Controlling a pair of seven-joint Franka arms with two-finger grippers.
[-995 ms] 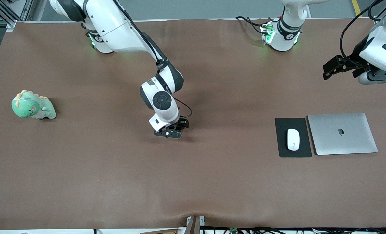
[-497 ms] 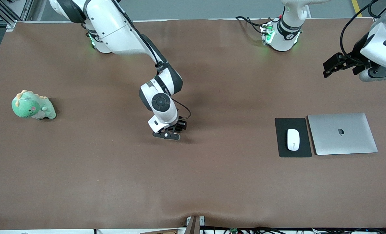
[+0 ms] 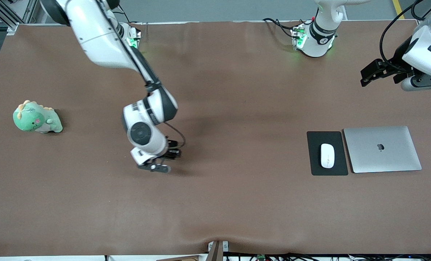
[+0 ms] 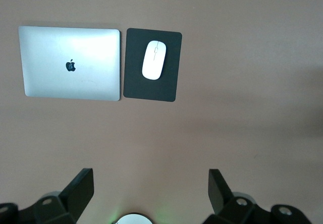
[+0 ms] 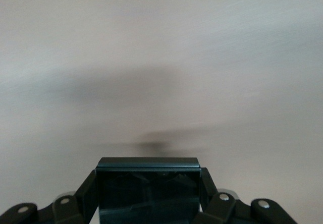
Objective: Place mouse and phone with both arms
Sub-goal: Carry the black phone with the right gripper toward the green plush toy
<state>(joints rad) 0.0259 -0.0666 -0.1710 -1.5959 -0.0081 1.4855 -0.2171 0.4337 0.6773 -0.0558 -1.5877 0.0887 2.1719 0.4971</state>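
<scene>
The white mouse (image 3: 327,156) lies on a black pad (image 3: 315,145) beside a closed laptop; it also shows in the left wrist view (image 4: 154,60). My right gripper (image 3: 158,165) is shut on the black glossy phone (image 5: 148,191) and holds it low over bare tabletop, between the table's middle and the right arm's end. In the right wrist view my right gripper (image 5: 149,176) clamps the phone by its sides. My left gripper (image 3: 368,77) is open and empty, up in the air over the left arm's end of the table; in the left wrist view (image 4: 151,191) its jaws stand wide apart.
A closed silver laptop (image 3: 382,149) lies beside the pad, toward the left arm's end. A green dinosaur plush toy (image 3: 37,117) sits near the right arm's end. The brown table cover (image 3: 237,203) runs wide and bare in the nearer half.
My right arm has swung toward the right arm's end of the table and a little nearer to the front camera, with the phone in its gripper. My left gripper stayed still.
</scene>
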